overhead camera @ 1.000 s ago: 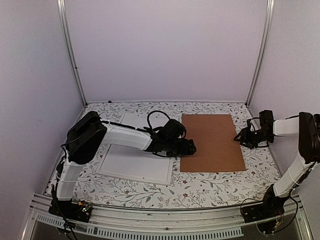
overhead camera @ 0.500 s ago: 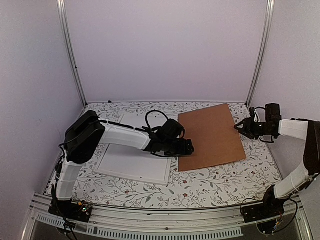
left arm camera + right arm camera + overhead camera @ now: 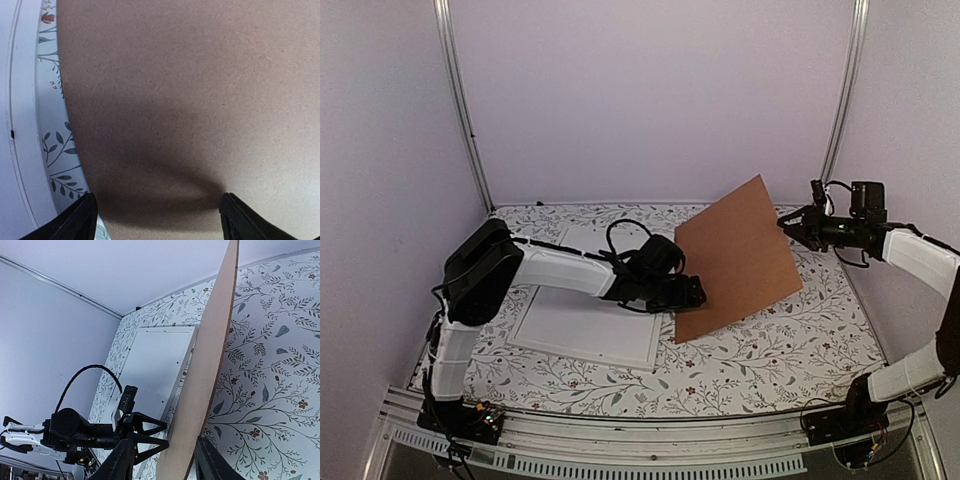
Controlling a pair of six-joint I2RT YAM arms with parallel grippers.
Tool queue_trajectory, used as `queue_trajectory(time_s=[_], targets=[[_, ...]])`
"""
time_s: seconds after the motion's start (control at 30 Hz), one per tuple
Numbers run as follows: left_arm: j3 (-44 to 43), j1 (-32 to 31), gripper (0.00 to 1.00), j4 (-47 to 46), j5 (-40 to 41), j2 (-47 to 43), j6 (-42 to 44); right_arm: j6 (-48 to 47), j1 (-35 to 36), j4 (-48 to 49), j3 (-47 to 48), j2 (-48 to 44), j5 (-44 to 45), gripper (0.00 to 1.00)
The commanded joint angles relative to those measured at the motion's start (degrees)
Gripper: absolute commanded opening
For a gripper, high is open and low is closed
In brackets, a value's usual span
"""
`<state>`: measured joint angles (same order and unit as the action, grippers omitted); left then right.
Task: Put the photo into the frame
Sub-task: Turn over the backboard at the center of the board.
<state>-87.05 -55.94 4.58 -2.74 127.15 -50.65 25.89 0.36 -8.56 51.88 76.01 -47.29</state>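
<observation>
The frame [image 3: 590, 330] lies flat at the left of the table, a large white rectangle [image 3: 160, 365]. I cannot tell the photo apart from its white surface; no picture side shows. A brown hardboard backing panel [image 3: 740, 255] stands tilted. Its right edge is raised and its lower left edge rests on the table. My right gripper [image 3: 802, 226] is shut on that raised edge, with the board [image 3: 210, 365] running between its fingers [image 3: 207, 460]. My left gripper [image 3: 695, 293] is open low at the panel's left edge, its fingertips [image 3: 82, 217] spread before the brown face [image 3: 190, 90].
A floral cloth [image 3: 770, 350] covers the table. Pale walls and two metal posts [image 3: 840, 100] enclose the back and sides. My left arm [image 3: 560, 270] stretches across the frame. A metal rail runs along the near edge [image 3: 620, 435].
My right gripper has risen and swung back, lifting the panel's right edge from flat on the table to a steep tilt. The left arm has barely moved.
</observation>
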Motion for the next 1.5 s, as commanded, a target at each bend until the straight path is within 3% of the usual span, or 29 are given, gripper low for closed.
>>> queue_trajectory(time_s=[0.0, 0.67, 1.07, 1.47], targets=[[1.6, -1.4, 0.87, -1.5, -5.3, -1.1, -0.2, 3.7, 7.4, -5.3, 2.3, -1.0, -8.2, 0.44], [7.8, -0.7, 0.87, -2.1, -1.2, -16.1, 1.0, 8.9, 20.7, -1.5, 11.8, 3.7, -4.3, 0.44], [9.5, 5.3, 0.87, 2.0, 2.0, -30.1, 3.7, 10.6, 27.2, 1.4, 18.8, 11.5, -3.7, 0.44], [6.7, 12.9, 0.88, 5.5, 0.3, -33.9, 6.8, 11.7, 32.8, 2.3, 26.6, 18.0, -3.5, 0.52]])
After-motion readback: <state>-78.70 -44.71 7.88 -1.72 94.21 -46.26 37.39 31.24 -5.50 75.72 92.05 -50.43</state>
